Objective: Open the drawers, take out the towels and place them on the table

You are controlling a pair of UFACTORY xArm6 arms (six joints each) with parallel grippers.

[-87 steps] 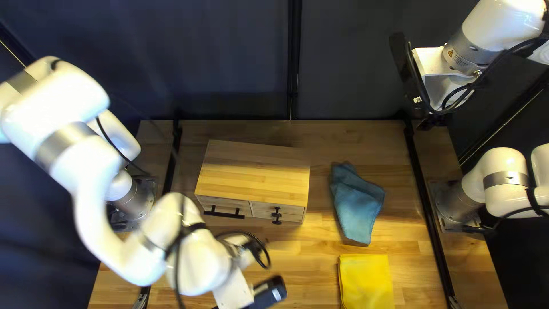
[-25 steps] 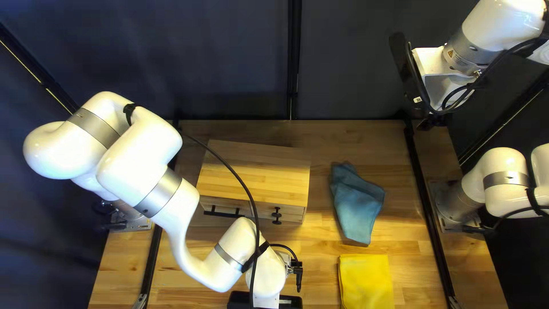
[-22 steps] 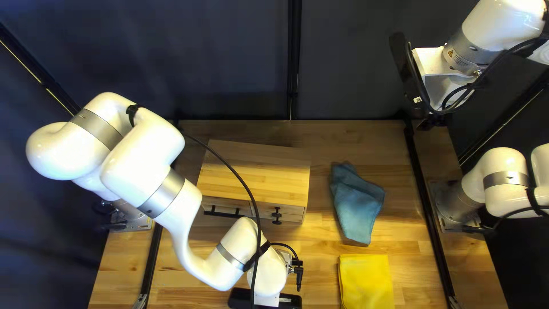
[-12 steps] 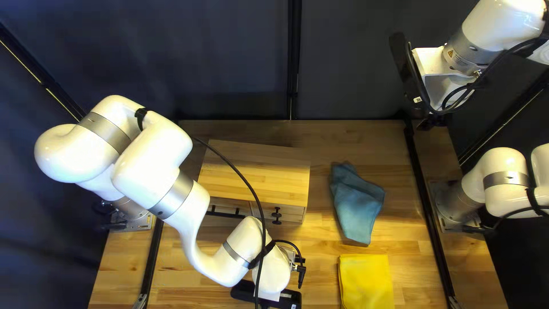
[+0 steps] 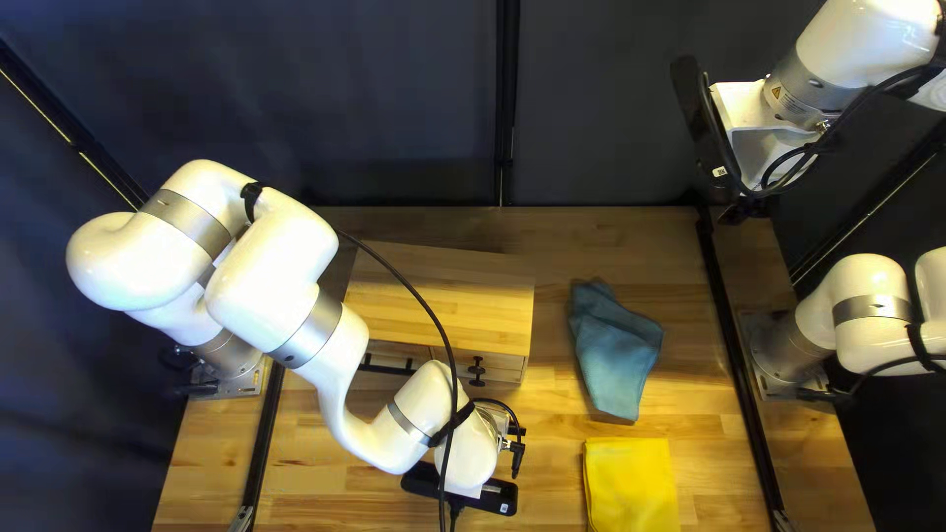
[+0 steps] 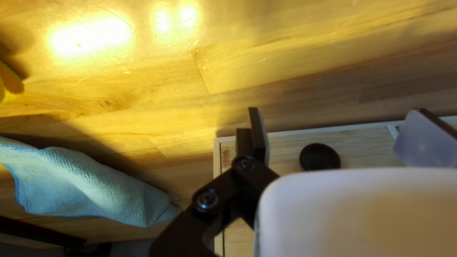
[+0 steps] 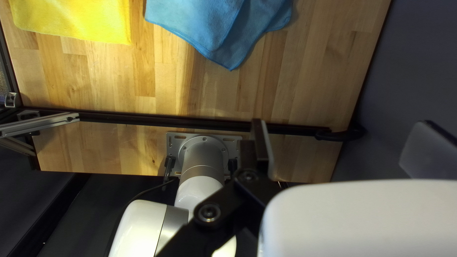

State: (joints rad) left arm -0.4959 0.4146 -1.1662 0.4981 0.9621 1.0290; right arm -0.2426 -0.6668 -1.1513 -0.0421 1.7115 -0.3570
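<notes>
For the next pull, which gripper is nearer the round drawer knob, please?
Left. The left gripper is just before the knob; the right gripper hangs high over the table's right edge.

The wooden drawer chest [image 5: 443,299], its drawers closed, stands mid-table [image 5: 650,236]. The crumpled blue towel [image 5: 615,355] lies toward the right edge, and the folded yellow towel [image 5: 630,484] lies at the near edge.

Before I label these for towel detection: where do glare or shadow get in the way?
Left wrist view: bright glare patches wash out the table; a dark shadow crosses it beside the blue towel. Top left view: the front of the drawer chest is shaded. Right wrist view: even light, no glare on the yellow towel.
</notes>
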